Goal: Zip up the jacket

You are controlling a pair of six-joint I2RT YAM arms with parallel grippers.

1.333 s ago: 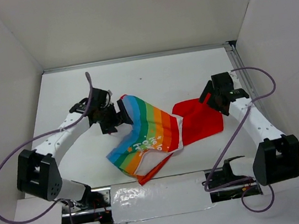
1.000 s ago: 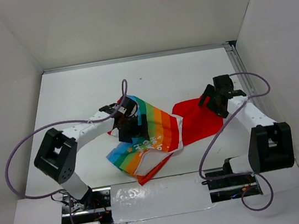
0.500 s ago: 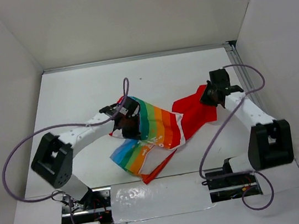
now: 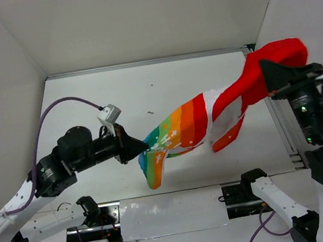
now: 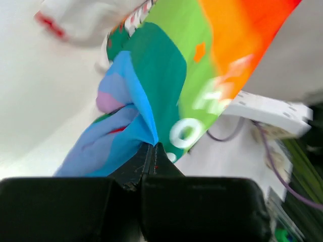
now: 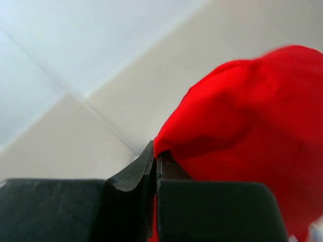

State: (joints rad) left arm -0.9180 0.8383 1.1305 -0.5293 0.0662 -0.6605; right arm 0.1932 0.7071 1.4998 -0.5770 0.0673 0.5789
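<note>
The jacket [image 4: 192, 123] hangs stretched in the air above the bench [image 4: 145, 87]. The left claw [image 5: 153, 152] is clamped on its blue-striped end, and the right claw [image 6: 155, 160] on the red hood [image 4: 273, 60]. Its white lettering [image 5: 202, 108] is blurred; only an "O" can be read.

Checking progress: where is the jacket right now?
Top view: the jacket hangs stretched above the table, left tool pinching its rainbow end, right tool its red hood.

Both arms stand raised and apart, left claw [image 4: 145, 149] and right claw [image 4: 265, 75] clamped.
</note>
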